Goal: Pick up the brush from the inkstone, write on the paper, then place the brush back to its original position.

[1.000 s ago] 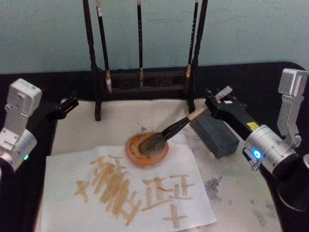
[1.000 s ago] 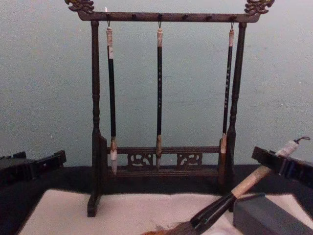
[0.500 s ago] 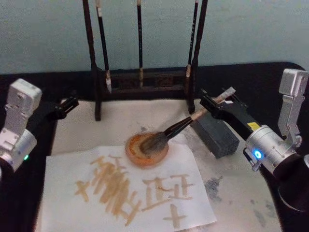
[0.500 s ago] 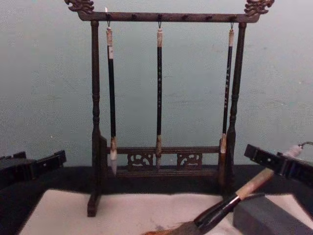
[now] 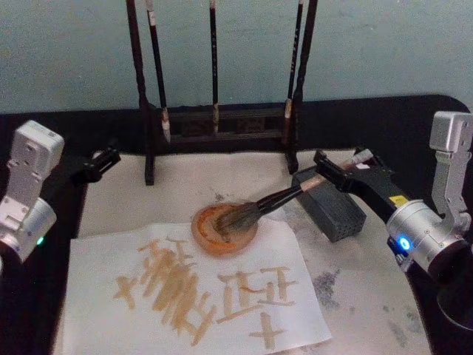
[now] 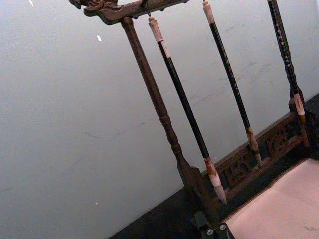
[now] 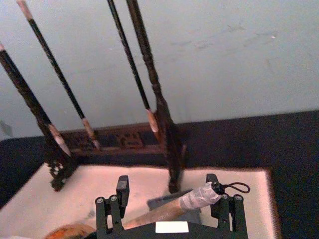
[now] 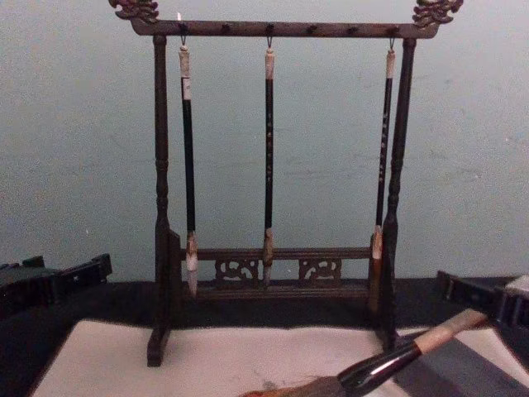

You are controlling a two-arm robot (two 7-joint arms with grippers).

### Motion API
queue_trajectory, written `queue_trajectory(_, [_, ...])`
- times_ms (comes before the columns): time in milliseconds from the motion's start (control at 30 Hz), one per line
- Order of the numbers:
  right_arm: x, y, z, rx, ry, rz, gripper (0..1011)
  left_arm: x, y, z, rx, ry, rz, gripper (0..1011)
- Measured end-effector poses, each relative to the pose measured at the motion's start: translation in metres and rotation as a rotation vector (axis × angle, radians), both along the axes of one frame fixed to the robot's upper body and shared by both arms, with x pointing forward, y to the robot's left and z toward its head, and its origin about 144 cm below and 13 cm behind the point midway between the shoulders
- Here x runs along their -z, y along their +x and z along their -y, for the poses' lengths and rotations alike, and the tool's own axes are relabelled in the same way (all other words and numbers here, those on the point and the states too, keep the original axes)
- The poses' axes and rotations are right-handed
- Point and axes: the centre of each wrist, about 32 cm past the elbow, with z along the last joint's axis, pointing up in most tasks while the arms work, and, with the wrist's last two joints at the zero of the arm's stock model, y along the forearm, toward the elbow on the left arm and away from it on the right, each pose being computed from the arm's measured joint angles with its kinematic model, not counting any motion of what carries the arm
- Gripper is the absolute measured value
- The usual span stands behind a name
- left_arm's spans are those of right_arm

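The brush (image 5: 277,197) lies slanted, its bristles in an orange dish (image 5: 224,229) and its pale handle across the dark grey inkstone (image 5: 336,211). My right gripper (image 5: 341,160) hovers at the handle's capped end. In the right wrist view its fingers (image 7: 122,185) stand wide apart, open, with the brush (image 7: 164,211) between them and the inkstone (image 7: 167,201) below. The chest view shows the brush (image 8: 397,360) low, just above the inkstone (image 8: 467,364). The paper (image 5: 96,255) carries several ochre strokes. My left gripper (image 5: 103,160) is parked at the left, open.
A dark wooden rack (image 5: 222,122) with three slim hanging brushes stands behind the work area, also seen in the chest view as the rack (image 8: 273,265). A cream mat (image 5: 369,274) lies under the paper, dish and inkstone. Black table surface (image 5: 384,118) surrounds it.
My right gripper has dropped and drawn back to the right. The brush handle has sunk from a raised tilt to lie on the inkstone, its bristles still in the dish.
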Motion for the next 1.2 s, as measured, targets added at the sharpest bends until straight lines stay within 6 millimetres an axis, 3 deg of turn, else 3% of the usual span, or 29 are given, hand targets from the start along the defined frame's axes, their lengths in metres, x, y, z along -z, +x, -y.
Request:
queue_trajectory(767, [0.009, -0.003, 0.014, 0.046, -0.058, -0.051, 1001, 0.000, 0.000, 0.000, 0.000, 0.000, 0.000, 1002])
queue_trajectory(1200, [0.004, 0.009, 0.020, 0.053, -0.070, -0.034, 1000, 0.000, 0.000, 0.000, 0.000, 0.000, 0.000, 1002])
